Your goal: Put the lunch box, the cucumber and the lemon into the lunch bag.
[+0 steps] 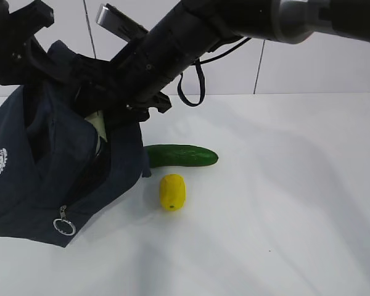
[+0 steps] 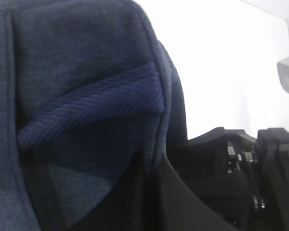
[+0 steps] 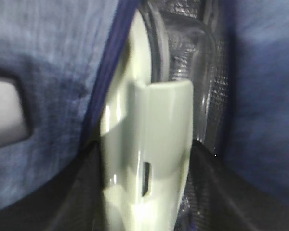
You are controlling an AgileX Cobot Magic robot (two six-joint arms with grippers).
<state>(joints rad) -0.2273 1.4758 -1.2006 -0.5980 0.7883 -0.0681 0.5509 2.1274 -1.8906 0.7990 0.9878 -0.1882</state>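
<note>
- The lunch bag (image 1: pixel 43 179) sits on the left side of the white table (image 1: pixel 283 203), and its top is open
- The right gripper (image 1: pixel 120 114) reaches down into the bag's opening and grips the lunch box (image 3: pixel 144 159) by its pale green lid, with the clear base beside it
- The lunch box stands on its edge, partly inside the bag
- The left gripper is squeezed shut up by the bag's top corner; I cannot tell if it pinches the cloth
- The cucumber (image 1: pixel 182 155) lies on the table, one end touching the bag
- The lemon (image 1: pixel 172 192) lies just in front of the cucumber, not touching it
</note>
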